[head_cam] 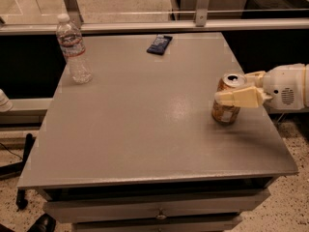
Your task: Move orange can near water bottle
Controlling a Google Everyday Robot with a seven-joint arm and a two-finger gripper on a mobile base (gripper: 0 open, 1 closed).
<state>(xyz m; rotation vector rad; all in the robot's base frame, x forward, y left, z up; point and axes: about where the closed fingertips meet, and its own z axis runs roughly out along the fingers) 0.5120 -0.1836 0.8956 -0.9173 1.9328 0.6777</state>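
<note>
Your task is barely begun. The can [226, 102] stands on the bench [140, 134] close to the right edge, about midway between the far and near corners. The bottle [74, 50] stands upright at the far left corner, so the two are well apart, with nearly the whole width of the bench between them.

Your claw [231, 87] reaches in over the right edge and sits around the can's upper half. You cannot tell whether it is clenched on the can or slack around it. The can's base looks to be resting on the bench, so nothing is lifted.

What is left, by my judgement, is nearly everything: secure the hold, lift, carry the can across toward the far left corner, and set it down just beside the bottle without knocking it. A dark blue packet [159, 44] lies near the far edge, probably clear of that path.
</note>
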